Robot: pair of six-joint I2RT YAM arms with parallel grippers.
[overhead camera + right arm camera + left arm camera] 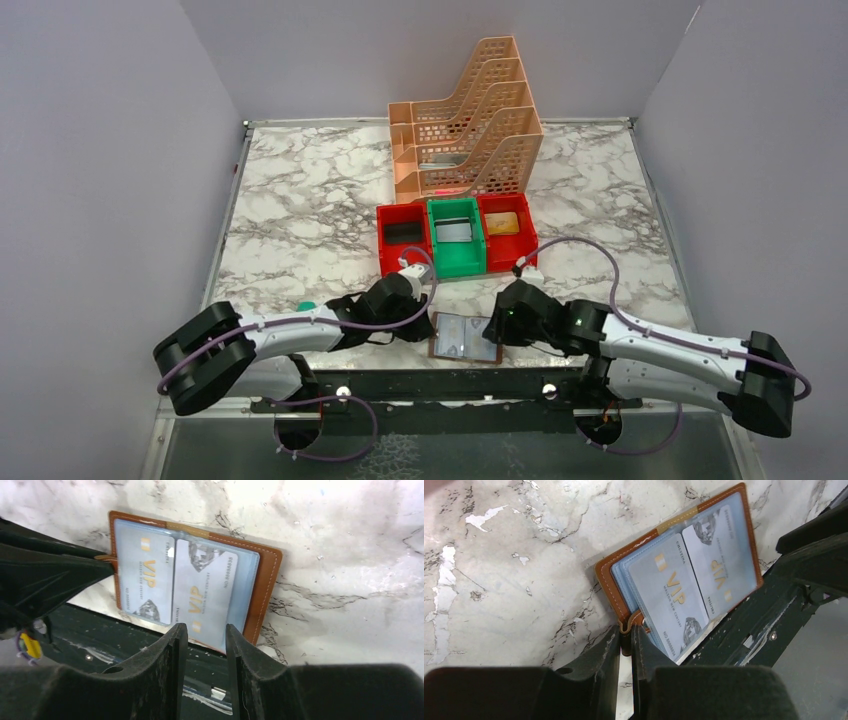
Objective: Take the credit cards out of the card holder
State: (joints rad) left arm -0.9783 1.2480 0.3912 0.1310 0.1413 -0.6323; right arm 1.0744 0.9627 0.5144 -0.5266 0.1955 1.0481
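The brown card holder lies open at the table's near edge, its front edge just behind the dark rail. Two grey-blue credit cards with gold VIP print sit in its clear pockets. My left gripper is shut on the holder's snap tab at its left edge. In the right wrist view the cards and the leather show. My right gripper stands open just below the nearer card's lower end, with nothing between its fingers. From above, both grippers flank the holder.
Two red bins and a green bin stand in a row behind the holder, with an orange file rack beyond them. A black rail runs along the table's front edge in front of the holder.
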